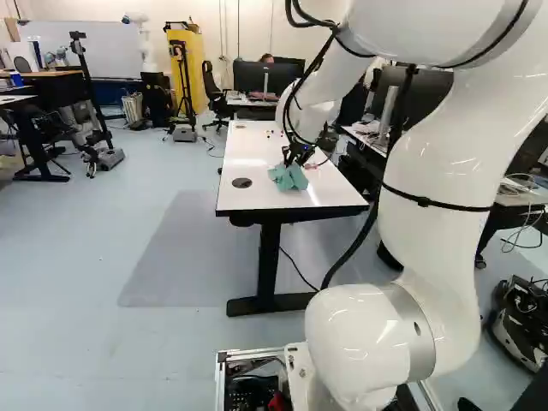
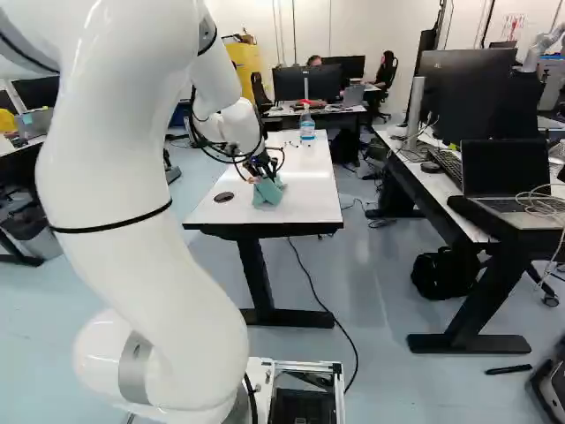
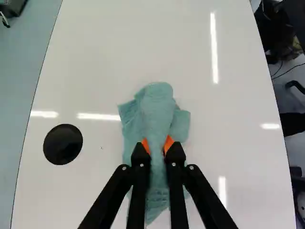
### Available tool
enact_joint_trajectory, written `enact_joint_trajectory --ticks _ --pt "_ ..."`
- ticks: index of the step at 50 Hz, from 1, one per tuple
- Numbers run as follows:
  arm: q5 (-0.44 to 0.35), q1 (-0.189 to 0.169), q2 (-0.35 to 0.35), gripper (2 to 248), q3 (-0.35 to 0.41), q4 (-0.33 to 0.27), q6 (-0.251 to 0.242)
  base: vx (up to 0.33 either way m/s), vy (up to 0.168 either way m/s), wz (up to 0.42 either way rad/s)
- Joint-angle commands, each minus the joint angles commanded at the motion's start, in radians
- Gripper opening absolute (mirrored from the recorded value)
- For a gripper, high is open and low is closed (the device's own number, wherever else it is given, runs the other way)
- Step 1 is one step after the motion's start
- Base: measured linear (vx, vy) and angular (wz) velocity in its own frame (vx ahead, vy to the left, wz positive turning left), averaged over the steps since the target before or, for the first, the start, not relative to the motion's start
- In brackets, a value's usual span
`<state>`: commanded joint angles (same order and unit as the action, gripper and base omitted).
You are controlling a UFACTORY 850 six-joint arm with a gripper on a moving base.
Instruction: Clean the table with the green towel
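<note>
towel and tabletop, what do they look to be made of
The green towel looks like soft cloth, perhaps cotton or microfibre: matte, bunched into folds, with a fine surface texture. The tabletop looks like white laminate or coated board, smooth and glossy, as bright streaks of light reflect in it.

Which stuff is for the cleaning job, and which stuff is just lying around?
For the job:
- green towel
- end effector, gripping the towel
- white table under it

Just lying around:
- bottle
- laptop
- black bag
</note>
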<state>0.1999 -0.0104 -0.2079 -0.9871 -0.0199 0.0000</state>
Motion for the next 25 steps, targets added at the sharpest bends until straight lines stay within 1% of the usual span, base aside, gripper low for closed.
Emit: enact_joint_trajectory --ticks 25 --pt "0.106 0.000 0.070 47 0.011 0.000 0.000 0.000 0.000 0.000"
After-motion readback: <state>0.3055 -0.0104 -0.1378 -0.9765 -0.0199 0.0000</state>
